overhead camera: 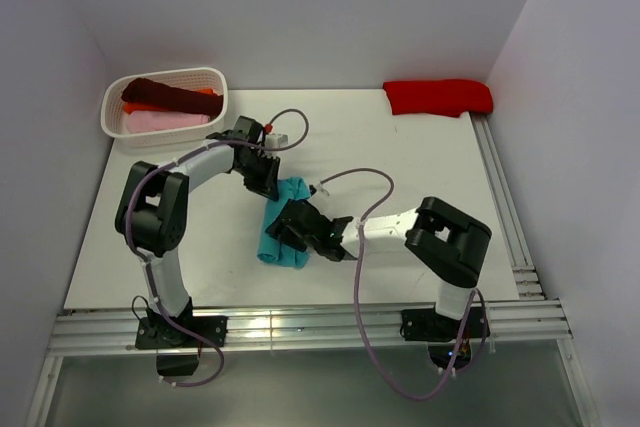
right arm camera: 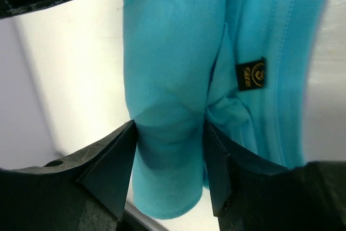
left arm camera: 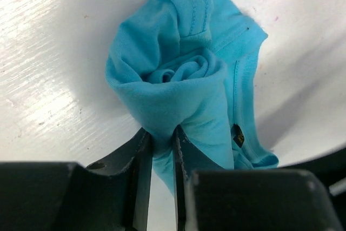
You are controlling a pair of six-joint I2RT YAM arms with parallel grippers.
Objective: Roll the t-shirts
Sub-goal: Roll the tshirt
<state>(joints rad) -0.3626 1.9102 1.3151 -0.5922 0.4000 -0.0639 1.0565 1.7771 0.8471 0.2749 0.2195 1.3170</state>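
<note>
Teal t-shirt [overhead camera: 272, 245] is rolled up near tabletop [overhead camera: 400, 157] centre, long axis roughly 12 to 6. Left gripper [left arm camera: 162, 133] is at the roll's 12 o'clock end, clamped on a fold of its outer layer. Right gripper [right arm camera: 170, 128] is at the 6 o'clock half, jaws wide astride the roll and touching cloth on both sides; can't tell if it's squeezing. Basket [overhead camera: 215, 82] at 10 o'clock holds the maroon t-shirt [overhead camera: 170, 95] and pink t-shirt [overhead camera: 165, 122]. Red t-shirt [overhead camera: 438, 97] sits at 1 o'clock.
</note>
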